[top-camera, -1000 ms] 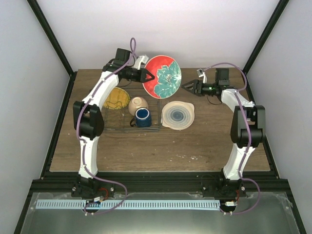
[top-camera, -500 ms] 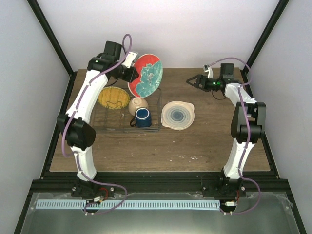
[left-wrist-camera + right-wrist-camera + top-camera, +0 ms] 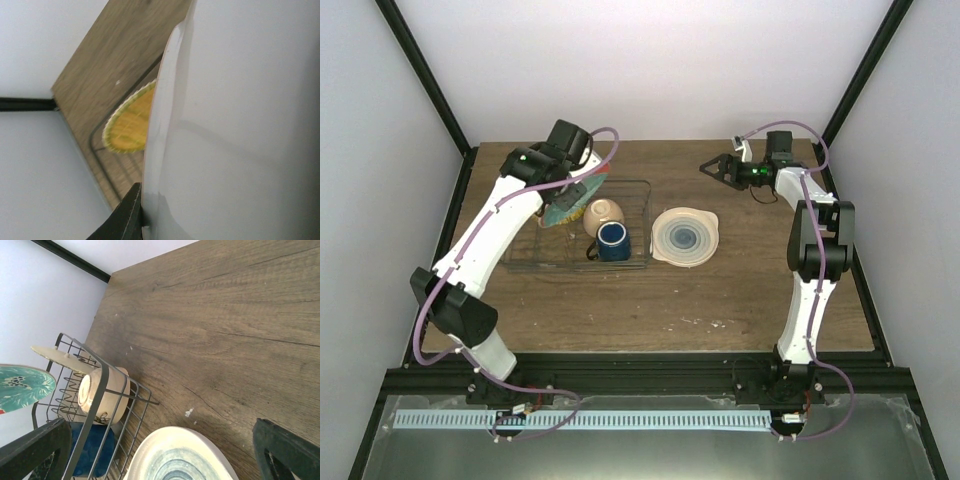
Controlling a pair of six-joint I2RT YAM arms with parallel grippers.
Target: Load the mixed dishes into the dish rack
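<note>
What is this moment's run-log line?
left gripper: shut on red plate above dish rack; right gripper: open; pale plate: on table

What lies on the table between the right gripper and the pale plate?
Nothing: from the right gripper to the pale plate there is only bare wooden table, as the top external view shows.

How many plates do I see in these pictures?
3: red flowered plate held over the dark wire rack, yellow grid-patterned plate inside the rack, whitish plate on the wooden table beside it.
</note>
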